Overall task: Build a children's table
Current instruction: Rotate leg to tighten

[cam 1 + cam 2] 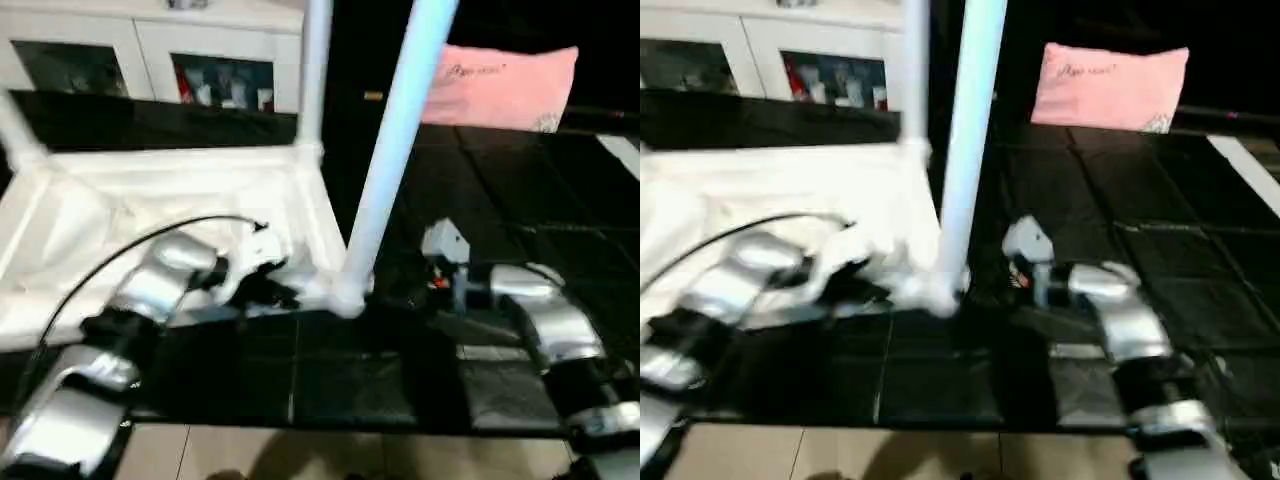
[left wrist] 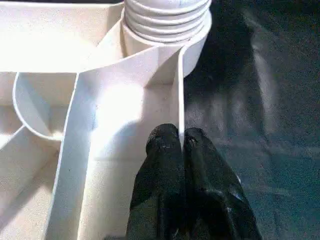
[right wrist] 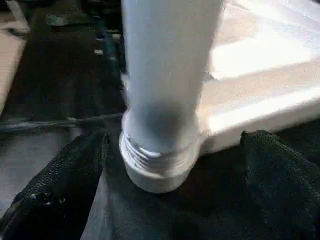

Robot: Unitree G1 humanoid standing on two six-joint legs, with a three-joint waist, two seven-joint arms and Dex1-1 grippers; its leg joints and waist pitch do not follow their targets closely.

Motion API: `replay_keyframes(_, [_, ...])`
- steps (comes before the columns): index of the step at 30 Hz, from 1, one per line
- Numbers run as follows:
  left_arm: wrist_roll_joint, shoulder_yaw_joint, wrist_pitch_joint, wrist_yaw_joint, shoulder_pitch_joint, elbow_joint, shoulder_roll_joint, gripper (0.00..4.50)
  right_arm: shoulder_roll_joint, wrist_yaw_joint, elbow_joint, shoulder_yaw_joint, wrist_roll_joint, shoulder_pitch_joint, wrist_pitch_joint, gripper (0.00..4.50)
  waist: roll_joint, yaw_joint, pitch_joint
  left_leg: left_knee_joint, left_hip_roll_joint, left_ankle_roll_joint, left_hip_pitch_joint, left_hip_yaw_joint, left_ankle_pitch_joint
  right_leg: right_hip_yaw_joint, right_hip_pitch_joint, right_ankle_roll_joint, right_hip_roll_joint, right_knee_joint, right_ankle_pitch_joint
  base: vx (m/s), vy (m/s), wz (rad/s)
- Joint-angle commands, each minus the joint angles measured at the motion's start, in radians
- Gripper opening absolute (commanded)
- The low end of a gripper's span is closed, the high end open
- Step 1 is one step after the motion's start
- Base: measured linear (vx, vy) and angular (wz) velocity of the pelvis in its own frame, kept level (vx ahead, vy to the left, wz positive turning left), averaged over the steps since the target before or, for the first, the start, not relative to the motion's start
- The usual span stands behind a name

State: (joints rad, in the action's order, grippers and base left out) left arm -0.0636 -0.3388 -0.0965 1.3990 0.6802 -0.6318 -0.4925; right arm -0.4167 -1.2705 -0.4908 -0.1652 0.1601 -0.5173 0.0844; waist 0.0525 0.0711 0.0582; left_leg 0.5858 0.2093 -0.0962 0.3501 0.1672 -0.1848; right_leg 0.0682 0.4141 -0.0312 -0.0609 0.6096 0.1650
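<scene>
The white tabletop [image 1: 170, 215] lies upside down on the black-covered table, ribbed underside up. A long white leg [image 1: 395, 150] stands upright in the round corner socket [image 1: 345, 290] nearest the robot's right side, its threaded end showing just above the socket rim. A second leg [image 1: 315, 70] stands in the far corner on that same side, and what looks like a third leg [image 1: 18, 135] rises at the far left corner, though it is cut off at the edge.

The left gripper [image 2: 181, 137] has its two black fingers pressed together on a thin upright rib [image 2: 181, 90] of the tabletop, just beside the near socket. The right gripper [image 3: 175, 145] sits low by the near leg with its fingers spread wide on either side of the leg's base, not touching it.

Behind the tabletop stands a white cabinet [image 1: 150, 50] with glass doors, and a pink pillow [image 1: 500, 85] lies on the black-covered table farther back to the right.
</scene>
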Motion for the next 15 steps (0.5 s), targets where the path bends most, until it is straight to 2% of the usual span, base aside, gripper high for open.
replay_keyframes(1, [-0.012,-0.056,0.021,0.074,-0.011,0.015,-0.007,0.0,-0.011,-0.061,-0.004,-0.032,0.004,-0.018,-0.005,4.47,-0.004,0.007,-0.062,-0.067,0.024,0.048,0.0,0.002,-0.215,-0.046,-0.057,-0.17,-0.075,-0.083,0.351,0.0,0.0,0.0])
replay_keyframes(2, [-0.005,-0.057,0.026,0.093,-0.013,0.026,-0.012,0.0,-0.008,-0.072,-0.01,-0.042,-0.002,-0.024,-0.015,4.47,0.002,0.008,-0.063,-0.066,0.024,0.048,0.0,0.003,-0.211,-0.046,-0.057,-0.169,-0.075,-0.082,0.347,0.0,0.0,0.0])
replay_keyframes(5, [0.013,-0.064,0.027,0.148,-0.019,0.06,-0.021,0.0,0.008,-0.084,-0.039,-0.068,-0.026,-0.042,-0.05,4.47,-0.001,0.013,-0.065,-0.066,0.026,0.042,-0.002,0.004,-0.191,-0.048,-0.055,-0.188,-0.076,-0.075,0.299,0.0,0.0,0.0])
replay_keyframes(9, [0.022,-0.08,0.032,0.193,-0.027,0.092,-0.03,0.0,0.025,-0.113,-0.053,-0.095,-0.032,-0.051,-0.055,4.47,-0.004,0.022,-0.065,-0.066,0.027,0.043,-0.004,0.007,-0.184,-0.049,-0.054,-0.201,-0.072,-0.068,0.251,0.0,0.0,0.0])
replay_keyframes(12, [0.027,-0.092,0.033,0.21,-0.033,0.115,-0.028,0.0,0.041,-0.137,-0.073,-0.101,-0.025,-0.06,-0.046,4.47,-0.005,0.025,-0.065,-0.067,0.026,0.037,-0.003,0.006,-0.196,-0.048,-0.055,-0.196,-0.073,-0.069,0.268,0.0,0.0,0.0])
replay_keyframes(13, [0.027,-0.095,0.031,0.211,-0.035,0.123,-0.027,0.0,0.044,-0.146,-0.078,-0.103,-0.02,-0.062,-0.043,4.2,-0.004,0.025,-0.064,-0.067,0.027,0.034,-0.003,0.005,-0.204,-0.048,-0.055,-0.194,-0.075,-0.07,0.284,0.0,0.0,0.0])
replay_keyframes(15, [0.027,-0.098,0.028,0.213,-0.038,0.132,-0.027,0.0,0.044,-0.16,-0.083,-0.106,-0.014,-0.065,-0.041,4.2,-0.004,0.027,-0.065,-0.067,0.026,0.032,-0.003,0.005,-0.204,-0.048,-0.056,-0.189,-0.074,-0.071,0.292,0.0,0.0,0.0])
